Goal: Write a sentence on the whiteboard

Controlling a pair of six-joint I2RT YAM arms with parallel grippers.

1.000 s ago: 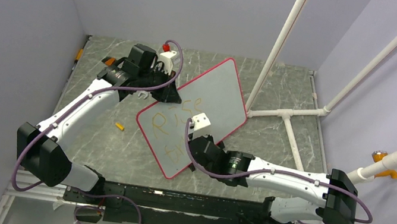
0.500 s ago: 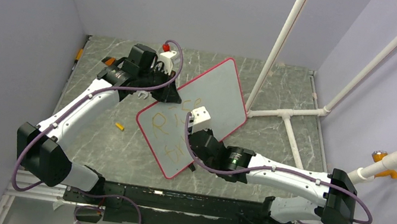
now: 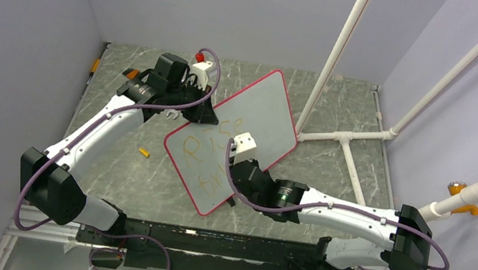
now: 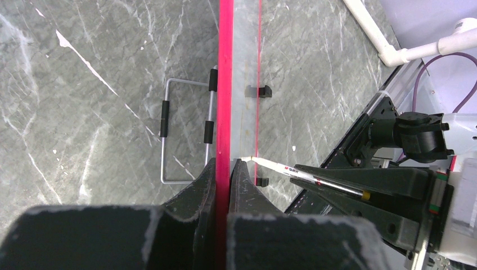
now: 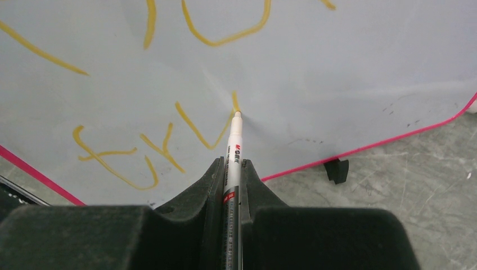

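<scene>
- The whiteboard (image 3: 262,106) stands tilted on the table (image 3: 343,101), near the middle
- The left gripper (image 4: 224,164) pinches its red rim tight
- The right gripper (image 5: 232,169) is closed on the marker pen (image 5: 234,135), and the tip touches the board at the sentence (image 3: 206,153)
- If the pen pushes too hard, the board could slip or tip, and the letters would go wobbly
- I see no box, cup or bowl here
</scene>
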